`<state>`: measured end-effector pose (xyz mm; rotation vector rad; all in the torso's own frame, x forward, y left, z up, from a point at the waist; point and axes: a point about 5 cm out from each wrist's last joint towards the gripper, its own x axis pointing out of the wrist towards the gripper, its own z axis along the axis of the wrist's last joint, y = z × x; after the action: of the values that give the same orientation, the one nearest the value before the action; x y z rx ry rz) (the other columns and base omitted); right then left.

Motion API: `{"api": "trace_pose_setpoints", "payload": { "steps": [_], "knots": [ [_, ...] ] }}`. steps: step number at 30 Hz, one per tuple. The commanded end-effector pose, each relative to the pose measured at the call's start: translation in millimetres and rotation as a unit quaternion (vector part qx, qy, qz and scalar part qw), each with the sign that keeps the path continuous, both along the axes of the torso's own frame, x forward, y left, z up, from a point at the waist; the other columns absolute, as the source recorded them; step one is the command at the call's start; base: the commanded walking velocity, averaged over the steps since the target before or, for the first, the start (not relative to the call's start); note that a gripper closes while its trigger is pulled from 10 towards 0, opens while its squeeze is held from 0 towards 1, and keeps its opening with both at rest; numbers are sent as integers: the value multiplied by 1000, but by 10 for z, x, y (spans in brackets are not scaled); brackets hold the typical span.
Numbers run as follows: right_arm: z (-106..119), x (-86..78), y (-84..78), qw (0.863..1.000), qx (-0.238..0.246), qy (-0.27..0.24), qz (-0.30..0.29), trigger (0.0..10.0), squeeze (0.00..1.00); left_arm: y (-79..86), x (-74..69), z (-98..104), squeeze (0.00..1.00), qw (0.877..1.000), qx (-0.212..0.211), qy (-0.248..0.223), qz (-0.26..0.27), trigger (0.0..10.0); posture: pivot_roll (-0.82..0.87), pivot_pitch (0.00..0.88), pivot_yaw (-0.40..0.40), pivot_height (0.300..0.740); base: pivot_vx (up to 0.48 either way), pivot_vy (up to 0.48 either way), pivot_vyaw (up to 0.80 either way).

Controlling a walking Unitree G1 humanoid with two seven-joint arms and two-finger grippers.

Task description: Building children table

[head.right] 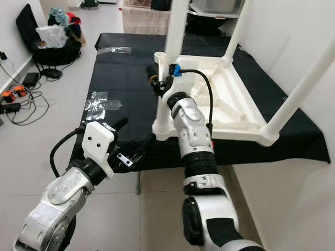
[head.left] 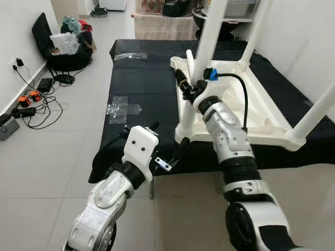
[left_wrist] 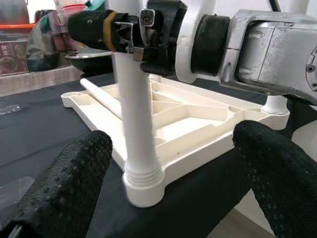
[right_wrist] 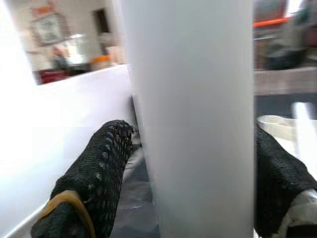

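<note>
A white children's table (head.left: 246, 112) lies upside down on a black-covered work table (head.left: 146, 83), its legs pointing up. My right gripper (head.left: 188, 88) is shut on the near-left leg (head.left: 207, 49), a black finger pressed to each side of the tube (right_wrist: 193, 119). That leg stands in the corner socket (left_wrist: 143, 186). My left gripper (head.left: 167, 137) is open and low at the work table's front edge. It faces that corner, its fingers (left_wrist: 64, 183) spread wide and touching nothing.
Two more legs (head.left: 256, 31) (head.left: 319, 112) rise from the upturned top, and a loose white rod (left_wrist: 101, 96) lies on it. Clear plastic scraps (head.left: 123, 110) rest on the cloth. Bags (head.left: 65, 44) and cables (head.left: 31, 102) line the left wall.
</note>
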<state>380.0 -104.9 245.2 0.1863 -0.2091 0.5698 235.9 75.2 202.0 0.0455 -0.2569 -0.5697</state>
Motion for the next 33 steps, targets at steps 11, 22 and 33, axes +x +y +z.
{"api": "trace_pose_setpoints", "payload": {
  "steps": [11, 22, 33],
  "knots": [
    [-311, -17, 122, 969, -134, 22, 206, 10000, 0, -13, 6, -18, 0, 1000, 2, 4, 3, 10000, 59, 30, -86, 740, 0, 0, 0],
    [-356, 117, 138, 981, -164, 29, 100, 0, 0, -9, -3, -18, 0, 1000, 1, 4, 5, 10000, 63, 25, -88, 740, 0, 0, 0],
    [-249, 242, -60, 991, -82, 48, -98, 0, 0, -14, -5, -22, 0, 1000, 1, 2, 4, 10000, 62, 13, -92, 740, 0, 0, 0]
  ]
}}
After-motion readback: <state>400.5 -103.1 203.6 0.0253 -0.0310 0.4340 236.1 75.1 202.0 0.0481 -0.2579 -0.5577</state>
